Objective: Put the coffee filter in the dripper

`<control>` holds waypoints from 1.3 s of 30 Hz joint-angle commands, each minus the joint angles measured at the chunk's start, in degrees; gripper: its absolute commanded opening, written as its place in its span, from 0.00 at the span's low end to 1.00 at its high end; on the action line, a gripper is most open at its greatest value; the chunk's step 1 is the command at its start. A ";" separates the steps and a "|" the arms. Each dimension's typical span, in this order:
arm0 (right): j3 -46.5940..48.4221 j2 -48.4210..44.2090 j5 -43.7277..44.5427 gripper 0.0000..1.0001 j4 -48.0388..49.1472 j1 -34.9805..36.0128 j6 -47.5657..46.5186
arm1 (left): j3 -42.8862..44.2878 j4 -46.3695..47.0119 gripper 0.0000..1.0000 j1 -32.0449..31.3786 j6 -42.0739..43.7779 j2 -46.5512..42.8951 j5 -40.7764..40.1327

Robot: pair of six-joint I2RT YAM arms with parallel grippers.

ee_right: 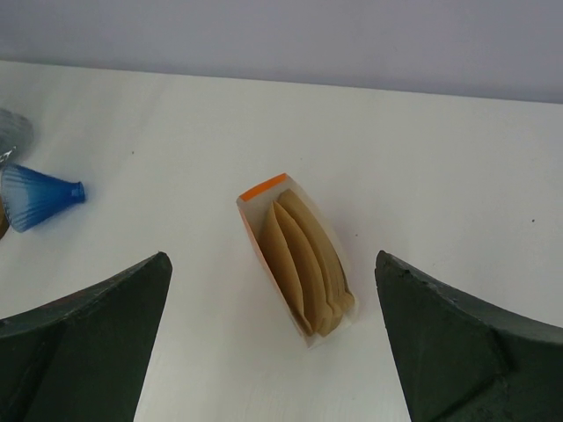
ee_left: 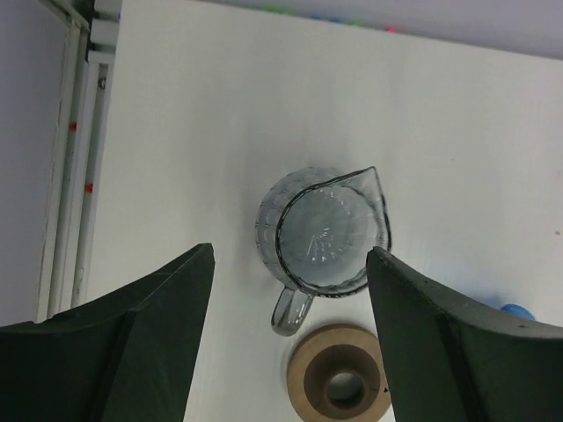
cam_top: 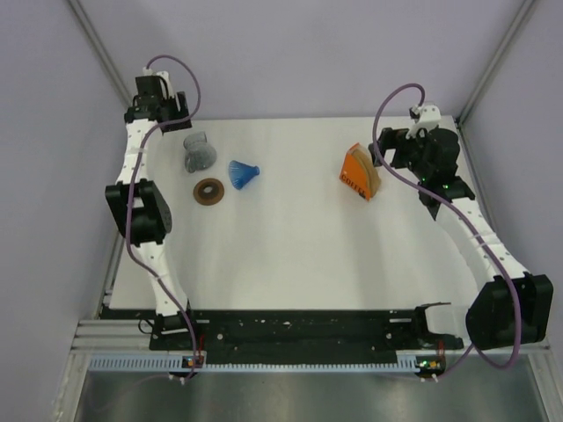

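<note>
The blue dripper lies on its side on the white table, mouth toward the near left; the right wrist view shows it at the left edge. Tan coffee filters stand packed in an orange packet, none of them out of it. My right gripper hangs open just right of the packet, jaws wide, nothing between them. My left gripper is open above the grey handled cup at the back left, holding nothing. A sliver of the dripper peeks past its right finger.
A flat brown ring lies just in front of the grey cup, left of the dripper; it also shows in the left wrist view. The table's left edge and metal rail run close to the left arm.
</note>
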 commanded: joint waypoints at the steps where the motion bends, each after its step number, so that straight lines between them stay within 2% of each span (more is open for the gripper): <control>1: -1.30 -0.81 -0.76 0.99 -0.25 0.32 -1.91 | 9.32 -7.36 0.75 0.14 -0.62 6.92 -3.71; 4: -1.56 -0.64 -0.94 0.99 -0.25 0.32 -2.35 | 9.51 -4.91 0.75 0.14 -0.97 9.39 -1.53; 10: -0.07 -0.46 -1.12 0.99 -3.06 0.32 -3.23 | 11.87 -1.29 0.67 -0.13 -3.17 14.66 -4.94; 13: 1.07 -0.55 -0.85 0.99 -4.03 0.23 -3.58 | 13.11 -1.82 0.58 -0.56 -3.00 16.95 -4.06; 16: 1.60 -0.90 -0.41 0.99 -4.29 0.32 -3.84 | 13.11 -1.65 0.41 -1.00 -2.47 18.27 -4.15; 21: 2.04 -1.95 0.03 0.99 -5.08 0.32 -4.19 | 13.11 -2.09 0.35 -1.00 -2.38 19.68 -4.15; 22: 1.96 -2.22 0.29 0.99 -5.26 0.32 -4.37 | 13.11 -2.17 0.28 -1.00 -2.21 19.77 -4.41; 24: 2.04 -2.83 0.73 0.99 -5.52 0.32 -4.63 | 13.11 -2.35 0.00 -1.00 -2.64 19.68 -5.02; 28: 1.87 -3.54 1.08 0.99 -5.96 0.32 -4.81 | 13.11 -2.26 0.00 -0.92 -3.78 17.49 -4.06; 33: 1.34 -4.68 1.08 0.99 -6.14 0.32 -4.90 | 13.02 -3.05 0.00 -1.09 -3.09 10.47 -3.36; 36: 1.16 -5.21 1.00 0.99 -6.14 0.32 -5.07 | 12.32 -5.42 0.00 -2.05 -0.46 4.58 2.51; 39: 1.25 -5.03 0.56 0.99 -5.70 0.32 -5.33 | 7.94 -7.97 0.00 -5.82 6.29 -2.79 10.33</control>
